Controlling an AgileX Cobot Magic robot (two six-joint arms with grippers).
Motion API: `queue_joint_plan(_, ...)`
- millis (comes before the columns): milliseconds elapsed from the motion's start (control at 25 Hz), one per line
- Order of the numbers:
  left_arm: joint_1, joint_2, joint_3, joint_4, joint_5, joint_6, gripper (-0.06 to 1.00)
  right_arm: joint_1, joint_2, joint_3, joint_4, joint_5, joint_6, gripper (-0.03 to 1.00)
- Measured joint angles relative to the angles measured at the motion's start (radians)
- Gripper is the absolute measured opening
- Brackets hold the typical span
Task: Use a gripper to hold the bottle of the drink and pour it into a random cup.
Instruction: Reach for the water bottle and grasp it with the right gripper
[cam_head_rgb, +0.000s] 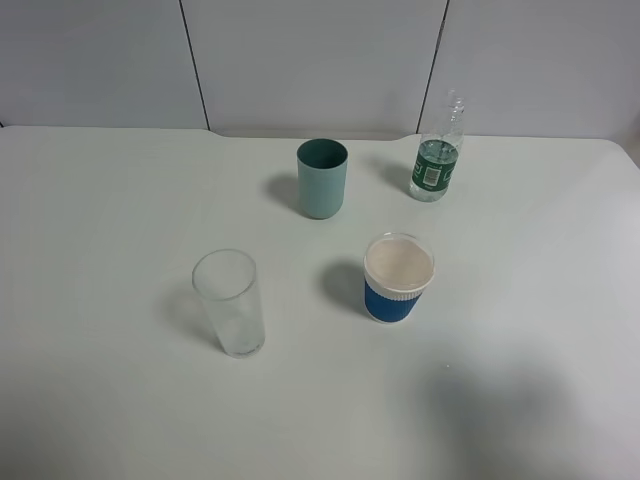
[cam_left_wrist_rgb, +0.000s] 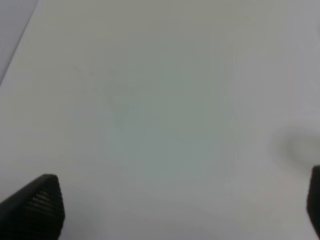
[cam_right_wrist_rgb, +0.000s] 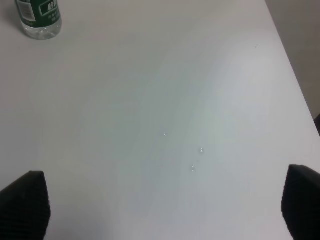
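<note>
Right gripper (cam_right_wrist_rgb: 162, 205) is held over bare table (cam_head_rgb: 100, 200), jaws spread wide, nothing grasped. The approach is judged not yet begun. Behind the blue-sleeved cup (cam_head_rgb: 398, 280), slightly toward the right arm's side, the bottle of the drink (cam_head_rgb: 436, 160) stands upright. A reach to its labelled body is called for next.

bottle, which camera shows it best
The exterior high view: the whole bottle shows, upright from neck to base, at the far right of the table. The right wrist view catches only its lower part, cut off by the picture's edge. The left wrist view shows none of it.
</note>
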Motion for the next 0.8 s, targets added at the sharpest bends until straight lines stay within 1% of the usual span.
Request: queue_joint_plan(800,0.000,0.000,0.000,-0.001,0.000,0.000,0.98,0.000,0.000,0.000,0.000,0.000,0.000,0.91)
